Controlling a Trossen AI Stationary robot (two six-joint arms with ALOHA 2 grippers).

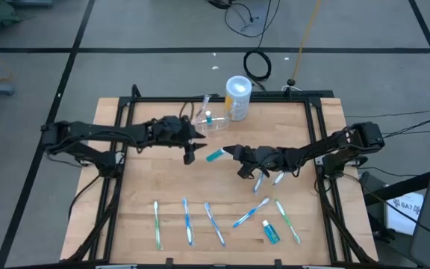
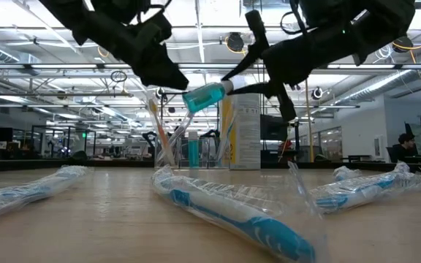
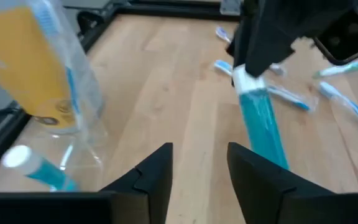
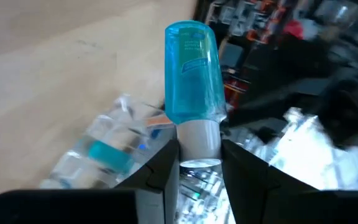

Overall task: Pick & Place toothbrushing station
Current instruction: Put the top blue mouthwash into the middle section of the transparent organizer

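**Teal tube held by its cap beside the clear cup — handling notes**

Right gripper (image 4: pixel 201 155) clamped on the white cap of a teal tube (image 4: pixel 191 71), body of the tube sticking out past the fingertips, raised off the table (image 1: pixel 163 179). Seen from above, tube just right of the left gripper (image 1: pixel 192 152) and short of the see-through cup (image 1: pixel 213 124). Left gripper empty, fingers (image 3: pixel 157 171) parted, aimed at the tube body in its own wrist view; not touching it.

Cup standing at the back of the table, just beside the yellow container (image 1: pixel 238 97) with the pale lid. Already loaded: a wrapped toothbrush (image 1: pixel 204 104) leaning out of it and another teal tube (image 1: pixel 208 116) upright inside.

Handling judgement:
- Cup: thin clear plastic, likely very light and easy to tip or shove; smooth walls probably slippery. Best left alone, approached from above, nothing dragged against the rim.
- Tube: likely light and soft-bodied, squashing under a hard pinch. Rigid cap the safer hold, as now. Grip at one end only, so swing likely.
- Loose wrapped toothbrushes (image 1: pixel 187 221) along the front edge: crinkly film, probably slippery; pinch mid-handle.

Risk: leaning brush crowds the cup mouth; entry for the tube tight.
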